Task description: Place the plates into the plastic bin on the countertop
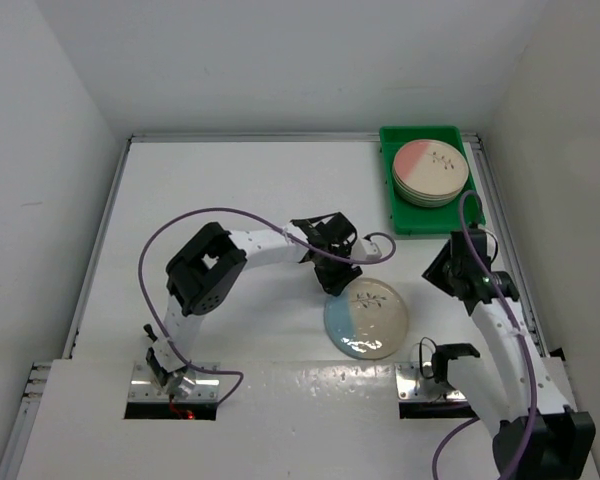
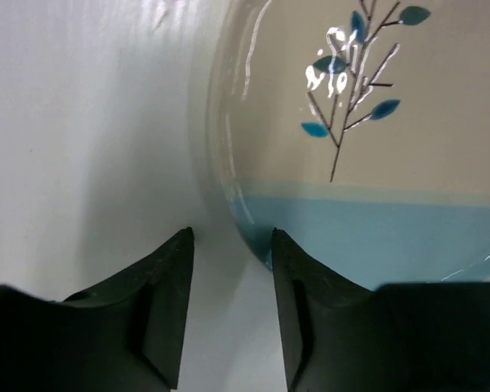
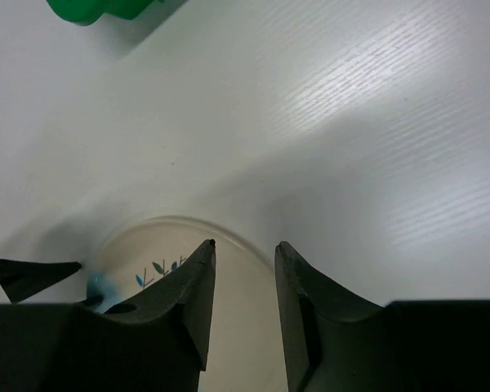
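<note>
A cream plate with a blue segment [image 1: 367, 319] lies on the white countertop [image 1: 230, 190] in front of the arms. My left gripper [image 1: 332, 283] is open at its upper-left rim. In the left wrist view [image 2: 233, 233] one finger is over the blue part of the plate [image 2: 376, 163] and the other over the countertop. My right gripper [image 1: 445, 272] is open and empty, raised at the plate's right. The right wrist view [image 3: 245, 243] shows the plate [image 3: 135, 245] below it. The green plastic bin [image 1: 435, 222] at the back right holds a stack of plates [image 1: 432, 170], the top one with a pink segment.
Metal rails run along the countertop's left edge [image 1: 98, 250] and right edge [image 1: 508, 240]. White walls close in the back and sides. A corner of the bin [image 3: 90, 8] shows in the right wrist view. Purple cables loop over both arms.
</note>
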Robot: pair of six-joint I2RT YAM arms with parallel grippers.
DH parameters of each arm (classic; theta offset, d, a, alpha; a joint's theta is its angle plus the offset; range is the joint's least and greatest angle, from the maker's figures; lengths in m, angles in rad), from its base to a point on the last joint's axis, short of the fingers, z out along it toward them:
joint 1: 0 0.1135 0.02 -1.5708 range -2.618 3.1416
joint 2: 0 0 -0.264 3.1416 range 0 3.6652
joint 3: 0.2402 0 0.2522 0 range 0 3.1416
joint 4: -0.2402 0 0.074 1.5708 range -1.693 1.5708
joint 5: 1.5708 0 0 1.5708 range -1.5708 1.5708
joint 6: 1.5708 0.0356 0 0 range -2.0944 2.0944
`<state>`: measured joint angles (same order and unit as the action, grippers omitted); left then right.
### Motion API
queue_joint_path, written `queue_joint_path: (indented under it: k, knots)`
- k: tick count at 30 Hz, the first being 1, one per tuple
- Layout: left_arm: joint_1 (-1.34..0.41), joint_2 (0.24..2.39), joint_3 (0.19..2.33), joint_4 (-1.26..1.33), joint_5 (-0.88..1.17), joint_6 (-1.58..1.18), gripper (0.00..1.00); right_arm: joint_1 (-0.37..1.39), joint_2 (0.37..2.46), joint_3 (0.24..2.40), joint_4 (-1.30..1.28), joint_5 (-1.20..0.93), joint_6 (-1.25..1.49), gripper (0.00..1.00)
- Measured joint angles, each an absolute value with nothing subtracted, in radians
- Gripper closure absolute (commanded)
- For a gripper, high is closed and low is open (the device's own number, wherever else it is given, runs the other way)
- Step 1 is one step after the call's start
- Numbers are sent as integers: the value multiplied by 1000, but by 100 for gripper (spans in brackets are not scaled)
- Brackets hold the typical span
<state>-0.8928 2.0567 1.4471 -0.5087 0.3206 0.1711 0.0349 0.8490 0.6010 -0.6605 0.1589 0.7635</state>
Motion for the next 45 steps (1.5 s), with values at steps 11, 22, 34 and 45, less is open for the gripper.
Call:
queue_joint_path:
  k: [11, 22, 34, 45]
  knots:
    - [-956, 2089, 1477, -505, 313, 57, 100, 37, 752, 567, -737, 210, 760, 65]
    - [-901, 2086, 1506, -552, 341, 94, 100, 38, 775, 416, -596, -70, 617, 29]
    - [-802, 1883, 1481, -653, 245, 375, 100, 105, 940, 112, 88, -440, 593, 20]
    - [-785, 1885, 1468, -664, 231, 388, 100, 287, 1393, 98, 619, -671, 721, 74]
